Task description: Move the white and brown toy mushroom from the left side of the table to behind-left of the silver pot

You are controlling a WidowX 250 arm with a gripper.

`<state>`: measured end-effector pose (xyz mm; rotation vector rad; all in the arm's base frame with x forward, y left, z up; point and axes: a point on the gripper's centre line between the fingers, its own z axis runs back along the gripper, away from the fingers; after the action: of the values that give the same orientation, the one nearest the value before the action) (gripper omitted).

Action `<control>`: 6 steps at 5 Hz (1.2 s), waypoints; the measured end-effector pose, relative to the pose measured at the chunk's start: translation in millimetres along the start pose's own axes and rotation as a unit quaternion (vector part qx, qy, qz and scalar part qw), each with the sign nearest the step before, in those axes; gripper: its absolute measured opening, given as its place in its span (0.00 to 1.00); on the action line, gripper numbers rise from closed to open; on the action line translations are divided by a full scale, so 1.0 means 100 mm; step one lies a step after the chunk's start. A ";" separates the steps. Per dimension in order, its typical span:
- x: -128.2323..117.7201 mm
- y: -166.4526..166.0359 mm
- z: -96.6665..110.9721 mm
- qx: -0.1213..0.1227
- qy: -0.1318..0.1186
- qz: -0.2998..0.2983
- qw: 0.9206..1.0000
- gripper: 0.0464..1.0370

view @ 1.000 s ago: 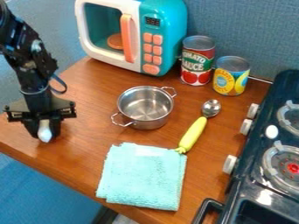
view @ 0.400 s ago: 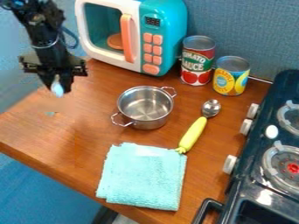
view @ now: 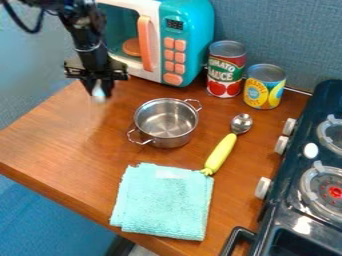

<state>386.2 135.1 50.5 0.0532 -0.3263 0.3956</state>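
One small whitish object (view: 99,94) is held between the two fingers of the black gripper (view: 99,91), its jaws closed on it, at the upper left over the wooden counter (view: 47,145). One teal-and-white toy microwave (view: 190,20) is set behind, its lower left part covered by the gripper. One folded aqua cloth (view: 160,205) is laid in front, with one metal two-handled pot (view: 170,139) behind it. One spoon (view: 220,153) is placed to their right, its yellow handle reaching the cloth's corner. Two cans are stood upright behind: a red one (view: 226,80) and a yellow-and-blue one (view: 263,94). Two burners are seen on one black toy stove (view: 284,202), cut off at the right. The held object is partly hidden and blurred; its kind cannot be told.
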 end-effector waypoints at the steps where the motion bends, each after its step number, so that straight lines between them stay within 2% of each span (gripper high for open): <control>1: 0.07 -0.07 -0.19 0.006 0.025 0.000 1.000 0.28; 2: 0.12 -0.04 -0.34 0.016 0.051 0.004 0.999 0.28; 3: 0.15 -0.05 -0.36 0.017 0.061 0.002 0.998 0.32; 4: 0.13 -0.03 -0.35 0.021 0.067 0.017 0.997 0.62; 5: 0.11 -0.07 -0.34 0.007 0.064 0.013 0.998 0.90; 6: 0.04 -0.07 -0.27 0.003 0.059 0.015 0.998 0.96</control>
<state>400.6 133.2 25.9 0.0312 -0.2097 0.4270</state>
